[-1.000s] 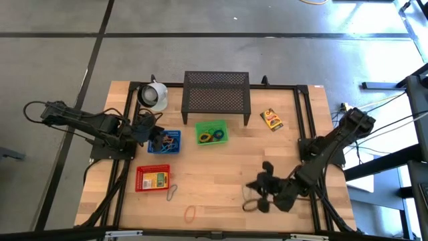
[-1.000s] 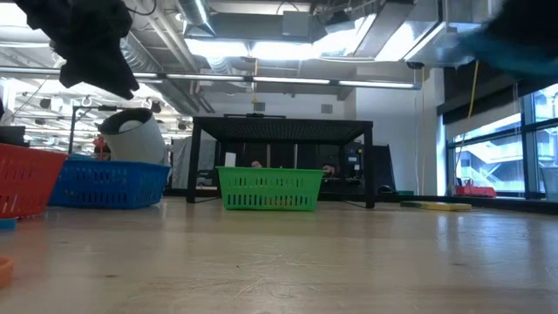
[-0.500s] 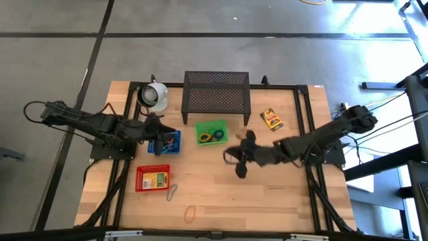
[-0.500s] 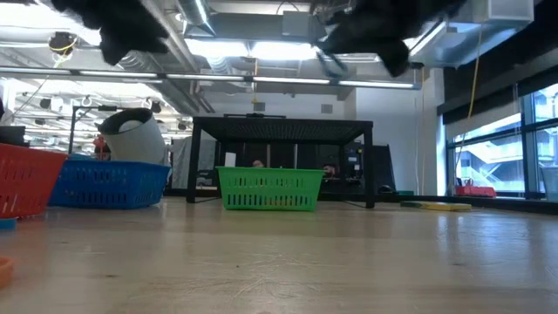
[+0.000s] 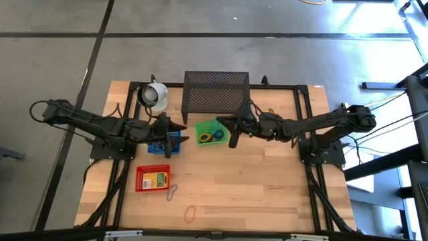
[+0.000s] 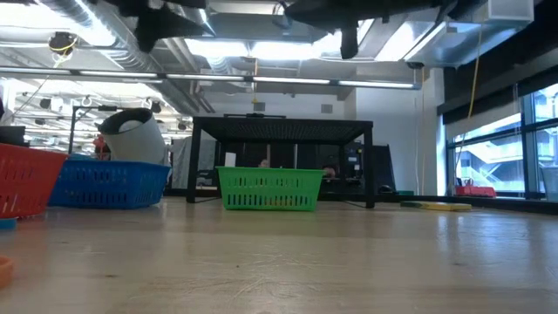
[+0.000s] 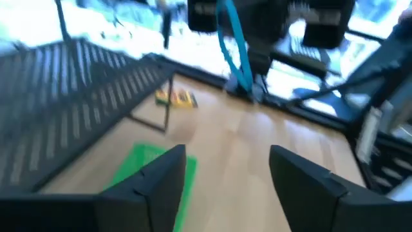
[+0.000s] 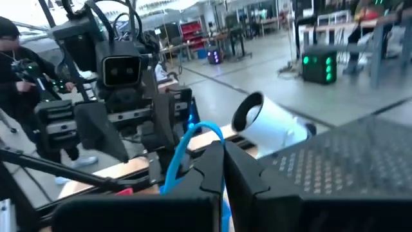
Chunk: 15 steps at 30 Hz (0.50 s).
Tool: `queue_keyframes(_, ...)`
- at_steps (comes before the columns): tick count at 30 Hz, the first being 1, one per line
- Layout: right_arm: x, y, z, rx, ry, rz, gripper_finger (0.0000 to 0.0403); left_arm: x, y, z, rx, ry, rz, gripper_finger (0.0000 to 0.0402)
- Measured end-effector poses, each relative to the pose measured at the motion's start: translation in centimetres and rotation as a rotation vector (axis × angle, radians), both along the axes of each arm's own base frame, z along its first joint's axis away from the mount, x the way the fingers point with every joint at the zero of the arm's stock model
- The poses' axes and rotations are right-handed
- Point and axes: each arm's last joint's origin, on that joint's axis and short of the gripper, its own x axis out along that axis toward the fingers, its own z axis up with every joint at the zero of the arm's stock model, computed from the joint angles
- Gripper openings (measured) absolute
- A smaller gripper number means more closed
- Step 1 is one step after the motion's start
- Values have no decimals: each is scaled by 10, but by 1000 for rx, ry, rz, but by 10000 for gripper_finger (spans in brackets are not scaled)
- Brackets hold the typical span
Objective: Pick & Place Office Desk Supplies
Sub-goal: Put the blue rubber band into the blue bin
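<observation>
High view: we see the right pincer (image 5: 233, 132) stretched over the bench (image 5: 267, 194), just beside the green basket's (image 5: 212, 132) right edge, in front of the black mesh stand (image 5: 216, 93). The left pincer (image 5: 175, 127) sits over the blue basket (image 5: 164, 142), pointing toward the green one. Green basket holds rubber bands, yellow and blue. Red basket (image 5: 153, 179) holds a yellow crayon box (image 5: 156, 179). Another crayon box (image 5: 271, 119) lies right of the stand. Grey band (image 5: 172, 193) and orange band (image 5: 191, 214) lie loose on the bench near the front edge. White cup (image 5: 154, 96) lies at the back left.

Low view: both arms only show as dark shapes along the top edge. Green basket (image 6: 269, 189) centre, in front of the stand (image 6: 281, 131); blue basket (image 6: 108, 183) and red basket (image 6: 24, 180) at left, white cup (image 6: 132, 136) behind the blue one.

Left wrist view: left pincer (image 7: 226, 173) fingers stand apart with nothing between them. Green basket (image 7: 143, 169) below, stand (image 7: 71, 84) beside it, crayon box (image 7: 176, 98) farther off. We see the right arm opposite with a blue rubber band (image 7: 233, 48) hanging from its pincer.

Right wrist view: right pincer (image 8: 223, 169) fingers together, clamped on the blue rubber band (image 8: 185, 149), loop sticking up. White cup (image 8: 270, 122) and left arm beyond. A person (image 8: 22, 77) stands in the room behind.
</observation>
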Motion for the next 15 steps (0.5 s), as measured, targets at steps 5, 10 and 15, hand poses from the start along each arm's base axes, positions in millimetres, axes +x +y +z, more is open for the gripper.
queue_keyframes(5, 0, -5, 3, -98, -7, -18, 9, 26, 3, 2, 174, -93, 156, 243)
queue_keyframes(10, 0, -8, 8, -153, -35, -32, 9, 51, 1, 3, 343, -194, 155, 243)
queue_keyframes(15, 0, -8, 10, -235, -41, -38, 9, 71, 2, 1, 427, -330, 146, 244)
